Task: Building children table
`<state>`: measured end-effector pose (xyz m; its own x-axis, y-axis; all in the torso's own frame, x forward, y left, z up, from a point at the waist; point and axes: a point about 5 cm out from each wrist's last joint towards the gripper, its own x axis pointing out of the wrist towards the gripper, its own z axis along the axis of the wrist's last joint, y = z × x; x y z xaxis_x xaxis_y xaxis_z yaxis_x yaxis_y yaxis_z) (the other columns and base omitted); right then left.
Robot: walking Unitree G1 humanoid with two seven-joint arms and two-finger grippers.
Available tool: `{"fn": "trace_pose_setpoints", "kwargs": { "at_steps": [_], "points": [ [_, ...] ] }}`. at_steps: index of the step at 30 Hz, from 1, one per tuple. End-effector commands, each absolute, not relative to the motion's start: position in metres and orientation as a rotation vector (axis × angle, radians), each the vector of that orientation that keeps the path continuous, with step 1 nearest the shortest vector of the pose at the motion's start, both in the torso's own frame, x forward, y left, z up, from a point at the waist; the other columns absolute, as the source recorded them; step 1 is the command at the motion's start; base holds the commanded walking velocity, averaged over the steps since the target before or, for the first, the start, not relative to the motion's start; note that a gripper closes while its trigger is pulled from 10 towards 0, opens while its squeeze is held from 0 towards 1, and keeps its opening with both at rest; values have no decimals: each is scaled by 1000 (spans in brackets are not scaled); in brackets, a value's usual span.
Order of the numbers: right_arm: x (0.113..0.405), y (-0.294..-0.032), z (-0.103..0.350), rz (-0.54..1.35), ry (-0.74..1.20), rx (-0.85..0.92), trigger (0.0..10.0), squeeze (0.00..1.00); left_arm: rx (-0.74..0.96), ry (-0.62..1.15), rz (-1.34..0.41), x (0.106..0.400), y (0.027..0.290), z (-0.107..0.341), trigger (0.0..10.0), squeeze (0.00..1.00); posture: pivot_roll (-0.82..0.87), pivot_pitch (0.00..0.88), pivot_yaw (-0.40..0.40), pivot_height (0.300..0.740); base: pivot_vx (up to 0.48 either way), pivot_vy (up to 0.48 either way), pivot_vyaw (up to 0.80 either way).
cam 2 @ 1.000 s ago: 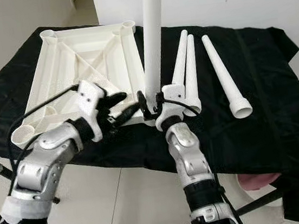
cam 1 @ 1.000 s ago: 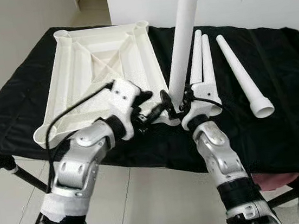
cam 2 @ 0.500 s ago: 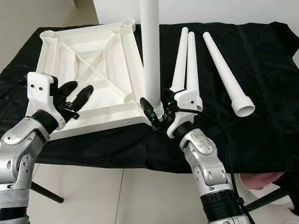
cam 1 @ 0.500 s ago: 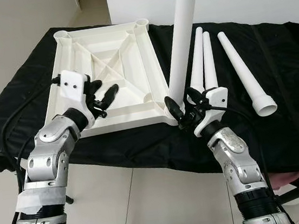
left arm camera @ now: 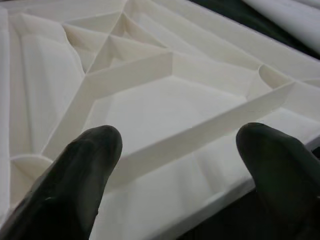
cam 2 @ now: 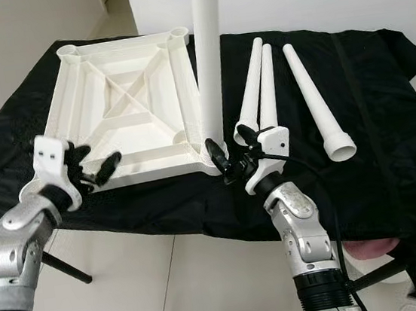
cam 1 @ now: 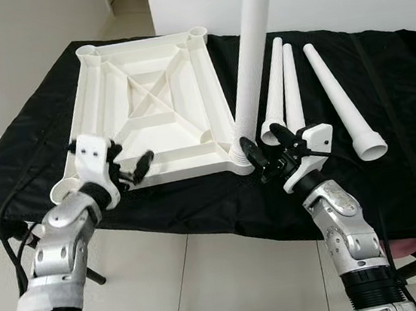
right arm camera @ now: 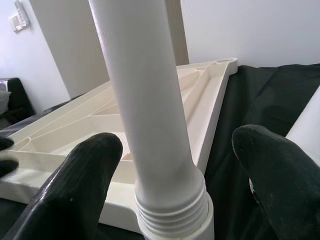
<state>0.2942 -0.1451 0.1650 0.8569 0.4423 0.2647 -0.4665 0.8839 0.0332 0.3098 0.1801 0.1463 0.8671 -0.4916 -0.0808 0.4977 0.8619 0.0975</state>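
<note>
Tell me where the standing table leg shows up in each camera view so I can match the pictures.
Left eye view: standing leg rises right of centre, from the tabletop's near right corner.
Right eye view: same leg, at centre.
Left wrist view: not in it; upturned tabletop beyond the left gripper.
Right wrist view: leg up close, before the open right gripper.
Shared landmark: the white ribbed tabletop.

I see a smooth, matt white plastic ribbed tabletop (cam 1: 147, 94) and tapered white plastic legs (cam 1: 342, 101) on wrinkled matt black cloth (cam 1: 396, 79) covering the surface.
</note>
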Motion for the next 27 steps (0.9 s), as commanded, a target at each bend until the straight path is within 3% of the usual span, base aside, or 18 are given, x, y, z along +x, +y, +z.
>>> {"fn": "trace_pose_setpoints", "kwargs": {
  "at_steps": [1,2,3,11,27],
  "points": [
    [292,-146,164,489,-252,97,10000,0,154,102,-580,305,180,135,10000,1000,-89,65,78,740,0,0,0],
    [292,-146,164,489,-252,97,10000,0,154,102,-580,305,180,135,10000,1000,-89,65,78,740,0,0,0],
    [291,-147,164,492,-249,93,10000,0,205,132,-636,300,176,127,10000,0,-89,65,78,740,0,0,0],
    [291,-152,164,493,-245,73,10000,0,296,197,-811,293,165,106,10000,0,-86,81,80,740,0,0,0],
    [286,-155,166,479,-259,99,10000,0,298,140,-837,303,150,103,10000,0,-99,86,88,740,0,0,0]
  ]
}}
